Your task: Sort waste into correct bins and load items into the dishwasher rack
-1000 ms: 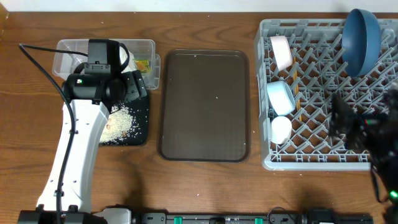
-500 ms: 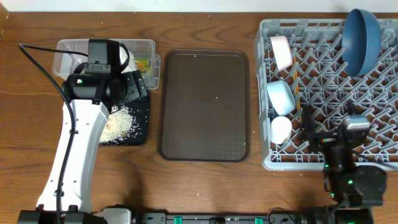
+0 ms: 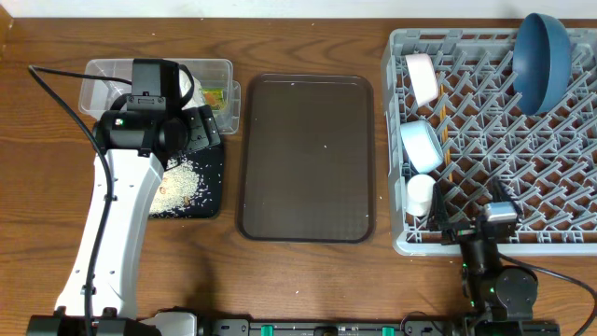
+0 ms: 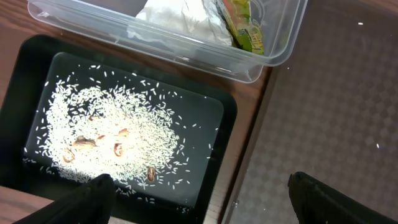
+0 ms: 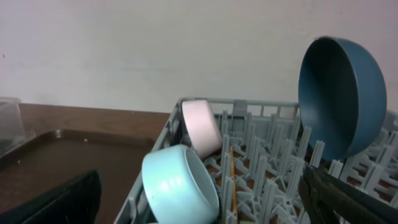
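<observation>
My left tool point(image 4: 214, 202) was wide open and held nothing. It hung over the rice point(image 4: 112, 137) in the black tray point(image 4: 227, 118), near the worktop's far left corner. The tissue point(image 4: 174, 15) and wrapper point(image 4: 245, 28) lay in the clear tub point(image 4: 186, 50). My right tool point(image 5: 202, 202) was open and empty too, by the rack point(image 3: 485, 243) at the right edge.

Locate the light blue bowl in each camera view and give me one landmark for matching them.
Overhead: the light blue bowl stands on edge in the left column of the grey rack.
Left wrist: not in view.
Right wrist: lower centre-left, nearest the camera.
Shared landmark: the pinkish bowl, next to it in the rack.
</observation>
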You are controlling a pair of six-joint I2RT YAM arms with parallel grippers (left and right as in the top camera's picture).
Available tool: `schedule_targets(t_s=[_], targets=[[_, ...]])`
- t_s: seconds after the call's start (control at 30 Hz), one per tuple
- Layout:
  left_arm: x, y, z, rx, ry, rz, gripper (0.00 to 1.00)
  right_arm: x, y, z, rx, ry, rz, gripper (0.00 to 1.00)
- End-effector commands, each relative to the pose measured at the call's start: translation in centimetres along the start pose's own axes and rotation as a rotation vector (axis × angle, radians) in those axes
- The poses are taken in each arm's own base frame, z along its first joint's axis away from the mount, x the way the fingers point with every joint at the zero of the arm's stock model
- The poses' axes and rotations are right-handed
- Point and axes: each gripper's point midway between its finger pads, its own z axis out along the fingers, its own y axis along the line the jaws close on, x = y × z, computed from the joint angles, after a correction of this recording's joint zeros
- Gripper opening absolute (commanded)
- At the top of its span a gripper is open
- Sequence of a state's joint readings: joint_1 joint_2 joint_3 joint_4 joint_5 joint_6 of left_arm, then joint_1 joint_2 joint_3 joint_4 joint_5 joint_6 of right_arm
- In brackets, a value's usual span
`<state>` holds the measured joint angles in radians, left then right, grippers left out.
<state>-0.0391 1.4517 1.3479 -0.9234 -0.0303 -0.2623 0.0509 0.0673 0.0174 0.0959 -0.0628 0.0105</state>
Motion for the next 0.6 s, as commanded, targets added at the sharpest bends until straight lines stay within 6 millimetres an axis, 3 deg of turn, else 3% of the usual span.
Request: schedule_targets(t_s=[0.0, 0.13, 0.57], targets=[[0.1, 0.4, 0.3, -0.017, 0.006, -0.002, 0.91, 0.8, 0.3, -0.2, -0.012, 0.017, -0.006, 0.99], [0.1, 0.4, 0.3, -0.017, 0.006, -0.002, 0.91, 3.4, 0.5, -0.5, -0.02, 0.123, 0.001, 0.99], [0.1, 0.4, 0.3, -0.017, 0.006, -0.002, 0.92, 3.2, 0.7, -0.5, -0.025, 0.116, 0.003, 0.99]])
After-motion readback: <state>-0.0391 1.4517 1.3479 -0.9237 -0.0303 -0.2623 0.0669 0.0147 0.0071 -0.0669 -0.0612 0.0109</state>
